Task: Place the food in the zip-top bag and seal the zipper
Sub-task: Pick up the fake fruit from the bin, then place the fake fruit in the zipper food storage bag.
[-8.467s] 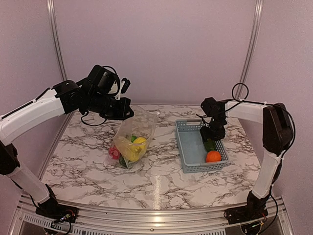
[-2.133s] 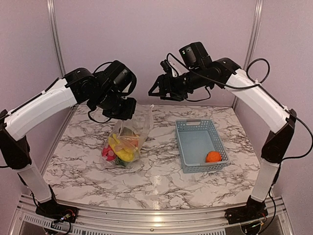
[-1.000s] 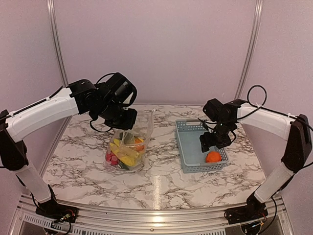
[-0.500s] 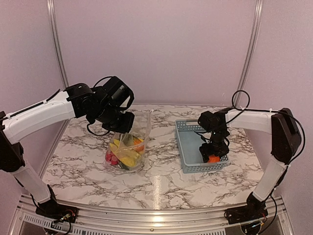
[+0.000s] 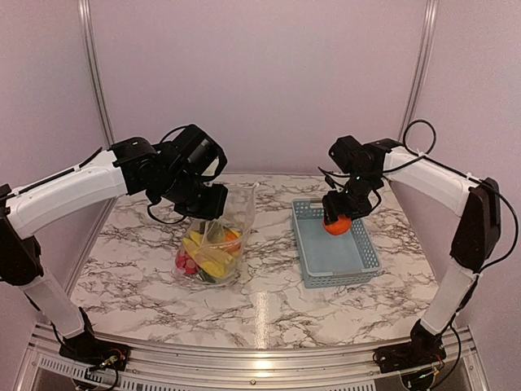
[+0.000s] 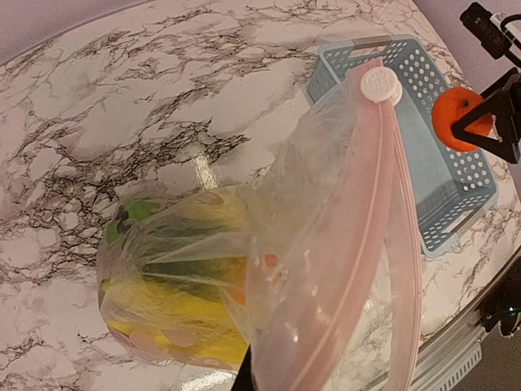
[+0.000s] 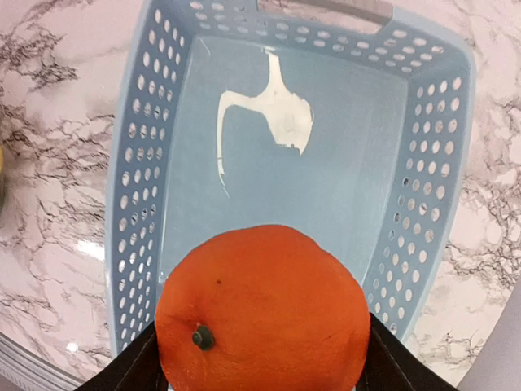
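The clear zip-top bag [image 5: 213, 240] stands on the marble table [image 5: 269, 301] left of centre, holding yellow, green, red-pink and orange toy food [image 5: 203, 252]. My left gripper [image 5: 210, 210] is shut on the bag's mouth edge and holds it up. In the left wrist view the bag [image 6: 326, 236] fills the frame, its pinkish zipper [image 6: 358, 269] running to a round white slider [image 6: 379, 83]. My right gripper [image 5: 337, 220] is shut on the orange [image 5: 337, 224] and holds it above the grey-blue basket [image 5: 358, 273]. The right wrist view shows the orange [image 7: 260, 309] between the fingers [image 7: 391, 362].
The grey-blue slotted basket [image 7: 138, 187] sits right of centre and has nothing inside. Purple walls with metal rails [image 5: 98, 81] enclose the back and sides.
My right gripper went down into the basket, closed on the orange and lifted it up and toward the back. The left gripper keeps holding the bag's mouth.
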{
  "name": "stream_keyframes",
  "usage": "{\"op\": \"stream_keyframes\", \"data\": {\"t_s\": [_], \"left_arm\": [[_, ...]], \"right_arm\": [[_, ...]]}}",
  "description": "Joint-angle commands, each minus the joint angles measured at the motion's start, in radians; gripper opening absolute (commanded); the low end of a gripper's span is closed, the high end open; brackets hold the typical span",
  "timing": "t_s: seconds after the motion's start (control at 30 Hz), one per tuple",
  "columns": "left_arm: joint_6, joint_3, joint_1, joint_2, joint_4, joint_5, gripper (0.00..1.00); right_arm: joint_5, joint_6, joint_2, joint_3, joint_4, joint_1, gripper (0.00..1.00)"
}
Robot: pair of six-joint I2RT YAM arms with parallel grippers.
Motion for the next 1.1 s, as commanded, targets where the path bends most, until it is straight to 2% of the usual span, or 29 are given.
{"op": "stream_keyframes", "data": {"t_s": [0.0,0.1,0.23,0.3,0.6,0.87,1.07], "left_arm": [[0.012,0.044,0.008,0.034,0.011,0.033,0.00],[0.012,0.051,0.008,0.041,0.011,0.045,0.00],[0.021,0.049,0.010,0.052,0.010,0.060,0.00],[0.023,0.045,0.012,0.053,0.006,0.063,0.00],[0.019,0.035,0.016,0.047,0.003,0.062,0.00],[0.015,0.045,0.023,0.041,0.002,0.055,0.00],[0.002,0.046,0.036,0.028,0.003,0.057,0.00]], "right_arm": [[-0.032,0.005,-0.056,0.159,-0.062,-0.005,0.60],[-0.199,-0.016,-0.121,0.190,0.018,0.008,0.60],[-0.419,0.064,-0.253,0.055,0.260,0.026,0.59],[-0.473,0.105,-0.285,0.007,0.339,0.046,0.58],[-0.550,0.134,-0.226,0.001,0.514,0.192,0.58],[-0.603,0.137,-0.102,0.118,0.566,0.266,0.58],[-0.627,0.140,-0.053,0.133,0.587,0.291,0.58]]}}
